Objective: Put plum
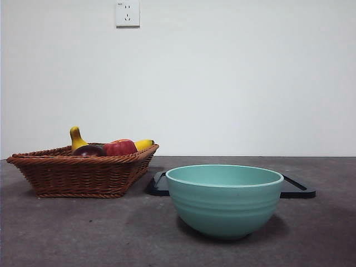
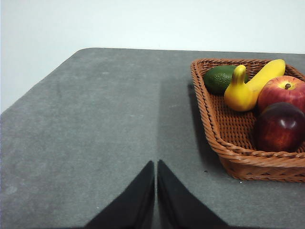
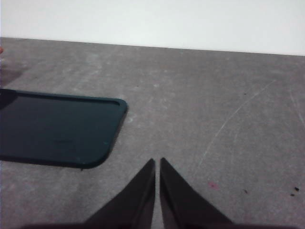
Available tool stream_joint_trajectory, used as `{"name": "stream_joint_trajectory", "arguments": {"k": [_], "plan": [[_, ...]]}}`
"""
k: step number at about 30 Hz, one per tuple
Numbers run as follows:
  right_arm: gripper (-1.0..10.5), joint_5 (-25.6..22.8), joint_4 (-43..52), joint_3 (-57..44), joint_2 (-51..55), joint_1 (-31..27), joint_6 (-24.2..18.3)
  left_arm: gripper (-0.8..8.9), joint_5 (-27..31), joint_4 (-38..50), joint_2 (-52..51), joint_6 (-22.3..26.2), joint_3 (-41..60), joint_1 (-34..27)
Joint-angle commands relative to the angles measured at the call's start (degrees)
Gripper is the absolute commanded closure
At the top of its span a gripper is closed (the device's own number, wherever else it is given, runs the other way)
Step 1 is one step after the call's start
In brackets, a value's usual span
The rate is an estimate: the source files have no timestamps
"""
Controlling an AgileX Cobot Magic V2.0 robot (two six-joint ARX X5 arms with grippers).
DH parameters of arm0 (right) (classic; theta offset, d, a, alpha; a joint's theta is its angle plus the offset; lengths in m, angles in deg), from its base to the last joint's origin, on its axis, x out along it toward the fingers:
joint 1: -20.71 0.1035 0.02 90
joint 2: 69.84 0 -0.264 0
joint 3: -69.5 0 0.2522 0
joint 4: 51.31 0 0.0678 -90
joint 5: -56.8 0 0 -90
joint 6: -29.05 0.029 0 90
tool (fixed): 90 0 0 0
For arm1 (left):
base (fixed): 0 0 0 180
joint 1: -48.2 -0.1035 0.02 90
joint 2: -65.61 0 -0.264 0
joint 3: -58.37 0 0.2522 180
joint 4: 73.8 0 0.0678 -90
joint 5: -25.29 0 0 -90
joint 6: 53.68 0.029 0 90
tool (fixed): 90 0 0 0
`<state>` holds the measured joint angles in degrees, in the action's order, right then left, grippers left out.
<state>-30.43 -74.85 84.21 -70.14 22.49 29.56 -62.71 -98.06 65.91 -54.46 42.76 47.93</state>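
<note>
Two grippers wait above the grey table (image 1: 83, 233), and neither one shows in the front view. In its wrist view the left gripper (image 2: 156, 164) has its black jaws pressed together with only a hairline between them, and nothing is caught in it; it hangs over bare tabletop, well apart from the wicker basket (image 2: 214, 138) at the right of that frame. The right gripper (image 3: 157, 162) looks the same, jaws closed on nothing, with the dark flat tray (image 3: 52, 129) lying at the left of its frame.

The plum (image 2: 279, 126) sits inside the basket, near its front rim, dark maroon and glossy. A red apple (image 2: 282, 91) touches it just behind, and beside that are a yellow gourd-shaped fruit (image 2: 240, 93), a banana (image 2: 267, 74) and a green avocado (image 2: 220, 78).

From the front, the basket (image 1: 83, 175) stands at the left of the frame with the plum (image 1: 89, 151) peeking over its rim next to the apple (image 1: 119, 147). A mint-green bowl (image 1: 225, 203) stands near the camera, right of centre, with the tray (image 1: 297, 189) behind it.
</note>
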Motion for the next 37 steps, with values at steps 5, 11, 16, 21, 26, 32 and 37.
{"name": "stream_joint_trajectory", "arguments": {"k": [5, 11, 16, 21, 26, 32, 37], "plan": [[9.4, -0.3, -0.5, -0.3, 0.1, 0.0, 0.9, 8.06, 0.2, -0.3, -0.1, -0.2, 1.2, -0.1], [9.4, 0.0, 0.7, -0.3, 0.1, 0.0, 0.8, 8.06, 0.2, -0.3, -0.1, -0.2, 1.2, -0.1], [9.4, 0.0, 0.7, -0.3, 0.1, 0.0, 0.8, 8.06, 0.2, -0.3, -0.1, -0.2, 1.2, -0.1], [9.4, 0.0, 0.7, -0.3, 0.1, 0.0, 0.8, 8.06, 0.2, -0.3, -0.1, -0.2, 1.2, -0.1], [9.4, 0.0, 0.7, -0.3, 0.1, 0.0, 0.8, 8.06, 0.2, -0.3, -0.1, -0.2, 1.2, -0.1], [9.4, 0.0, 0.7, -0.3, 0.1, 0.0, 0.8, 8.06, 0.2, -0.3, -0.1, -0.2, 1.2, -0.1], [9.4, 0.0, 0.7, -0.3, 0.1, 0.0, 0.8, 8.06, 0.2, -0.3, -0.1, -0.2, 1.2, -0.1]]}}
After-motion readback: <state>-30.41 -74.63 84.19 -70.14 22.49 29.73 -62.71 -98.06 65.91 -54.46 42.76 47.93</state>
